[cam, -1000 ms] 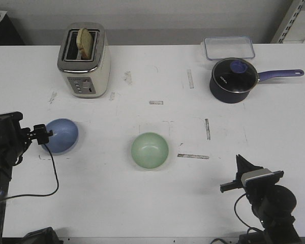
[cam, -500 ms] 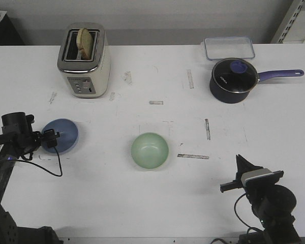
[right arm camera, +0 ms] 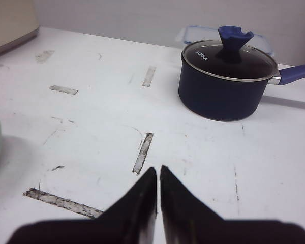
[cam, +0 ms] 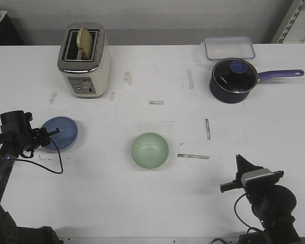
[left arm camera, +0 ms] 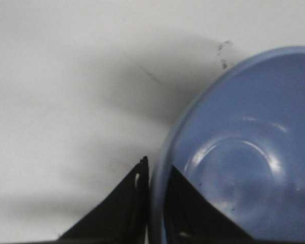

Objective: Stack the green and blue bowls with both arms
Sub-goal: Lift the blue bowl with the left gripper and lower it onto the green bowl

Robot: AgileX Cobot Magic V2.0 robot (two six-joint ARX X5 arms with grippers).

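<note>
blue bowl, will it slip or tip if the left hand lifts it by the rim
The blue bowl looks smooth and glossy, so a rim pinch may slip. The left hand has one finger inside and one outside the rim at one edge only, so the bowl would probably hang tilted. It looks rigid and probably light.

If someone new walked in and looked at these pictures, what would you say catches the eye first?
Probably the left claw at the table's left edge, its fingers straddling the rim of the blue bowl, one inside and one outside. Next, the green bowl sits alone mid-table. At the back stand a toaster with bread in its slot and a lidded saucepan.
</note>
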